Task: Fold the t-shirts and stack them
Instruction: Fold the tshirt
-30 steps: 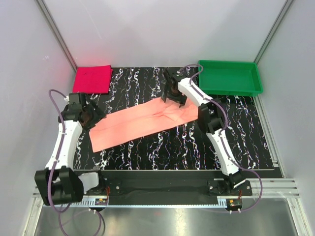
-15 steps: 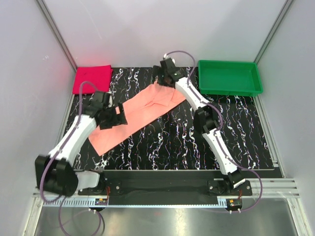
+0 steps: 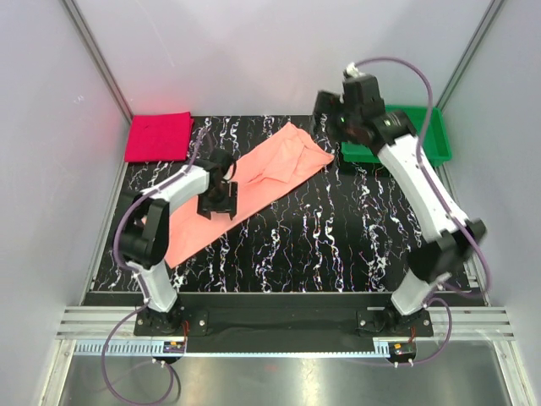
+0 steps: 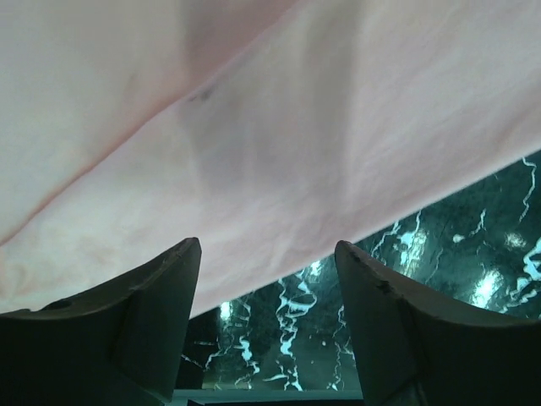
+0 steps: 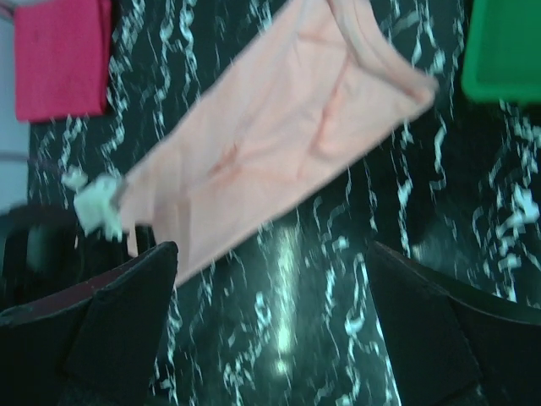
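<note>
Black marbled worktop [image 3: 338,245] carries the salmon t-shirt [image 3: 262,182], a long strip lying diagonally across its middle. The left hand [image 3: 218,205] sits low over the shirt, fingers apart and gripping nothing. The right hand [image 5: 270,321] hangs high, spread wide and empty. A folded red shirt [image 3: 158,136] lies in the far-left corner.

2 t-shirts [image 3: 279,165] [image 3: 157,137], 1 green tray [image 3: 433,123]

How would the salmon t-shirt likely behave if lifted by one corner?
Probably floppy: the salmon t-shirt lies flat with soft creases, so it would likely drape and sag. It looks thin and light; pushed, it would probably bunch rather than slide whole.
</note>
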`<state>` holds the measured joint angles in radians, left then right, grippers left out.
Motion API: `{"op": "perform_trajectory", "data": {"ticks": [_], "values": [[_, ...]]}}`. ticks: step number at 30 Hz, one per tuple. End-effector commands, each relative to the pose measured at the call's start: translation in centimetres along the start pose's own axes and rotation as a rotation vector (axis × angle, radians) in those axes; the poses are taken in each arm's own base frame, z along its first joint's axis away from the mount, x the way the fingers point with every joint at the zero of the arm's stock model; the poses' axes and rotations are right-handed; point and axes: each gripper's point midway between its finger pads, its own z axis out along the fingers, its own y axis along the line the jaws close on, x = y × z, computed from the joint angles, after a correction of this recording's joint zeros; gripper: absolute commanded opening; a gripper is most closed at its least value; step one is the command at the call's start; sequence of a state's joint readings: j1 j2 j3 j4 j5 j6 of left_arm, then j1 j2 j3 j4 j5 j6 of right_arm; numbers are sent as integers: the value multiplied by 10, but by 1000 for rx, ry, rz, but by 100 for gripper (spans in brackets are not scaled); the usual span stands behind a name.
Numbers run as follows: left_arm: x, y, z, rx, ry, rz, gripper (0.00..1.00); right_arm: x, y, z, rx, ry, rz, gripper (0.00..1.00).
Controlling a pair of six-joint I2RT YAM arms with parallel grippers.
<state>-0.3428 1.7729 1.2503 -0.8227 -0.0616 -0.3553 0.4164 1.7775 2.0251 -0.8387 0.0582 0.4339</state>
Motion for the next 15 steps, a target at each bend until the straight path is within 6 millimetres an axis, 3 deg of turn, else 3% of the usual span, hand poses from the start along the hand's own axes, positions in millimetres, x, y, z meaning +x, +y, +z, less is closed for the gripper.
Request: {"op": "perform_trajectory", "data": {"ticks": [1, 2, 6, 9, 13, 15], "values": [[3, -8, 13, -47, 44, 87, 71, 65, -25, -17, 43, 152, 6, 100], [5, -6, 18, -71, 50, 97, 71, 80, -33, -31, 46, 165, 25, 100], [25, -14, 48, -70, 128, 105, 72, 105, -50, -57, 55, 164, 33, 100], [40, -38, 55, 5, 185, 96, 71, 115, -68, -70, 96, 160, 39, 100], [59, -107, 45, 211, 228, 102, 71, 116, -82, -78, 114, 143, 66, 100], [75, -153, 33, 336, 281, 97, 71, 114, -89, -79, 130, 139, 74, 100]]}}
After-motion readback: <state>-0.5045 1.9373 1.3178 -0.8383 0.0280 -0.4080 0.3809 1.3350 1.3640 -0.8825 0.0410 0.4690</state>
